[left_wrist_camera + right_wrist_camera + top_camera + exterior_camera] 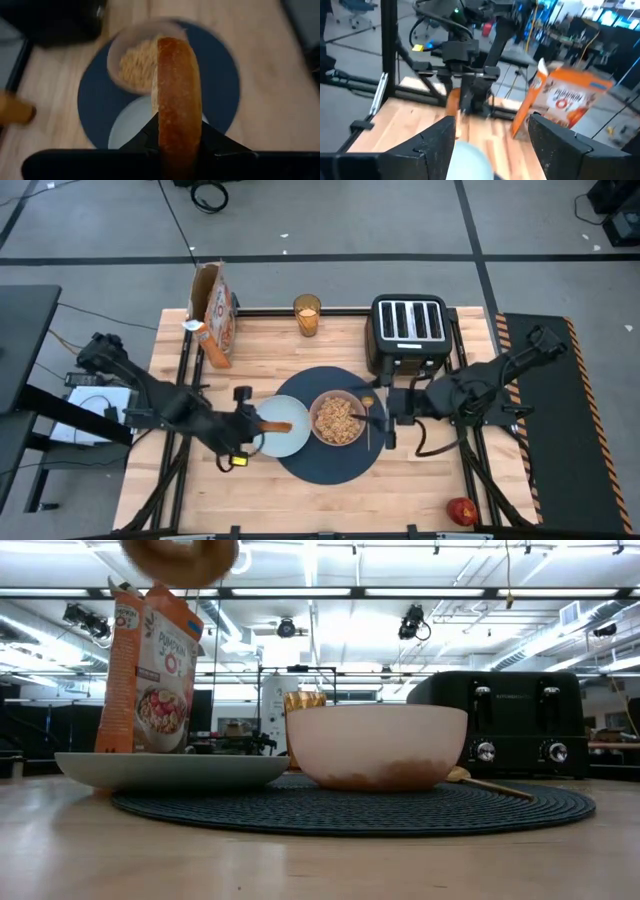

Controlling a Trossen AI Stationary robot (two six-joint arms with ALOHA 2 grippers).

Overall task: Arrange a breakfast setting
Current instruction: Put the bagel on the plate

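Butcher-block table (420, 480), lab floor all round. Centre stage: toast (275, 426), pinched between the left gripper (262, 428) fingers and hanging high above the pale blue-green plate (290, 442). Left wrist view shows the jaws closed tight on the slice's lower edge, crust up, plate and mat under it. Not set down yet, going by the low view, where the slice floats high over the plate.

Moving outward: plate sits on the left edge of the dark-blue mat (335, 465). Pinkish bowl (338, 420) w/ cereal in it is mid-mat, just beside the plate. Gold spoon (367, 418) lies on the mat right of the bowl. Right gripper (385, 420) is by the spoon, fingers spread apart, nothing between them.

Further out: amber juice glass (307, 316) at the far edge, well apart from the mat. Red apple (461, 511) in the near right corner. Cereal box (214, 315) and toaster (409, 332) at the back.

Progress call: mat, plate, bowl, spoon look placed. Left to do, prob: lower toast, bring glass and apple in.
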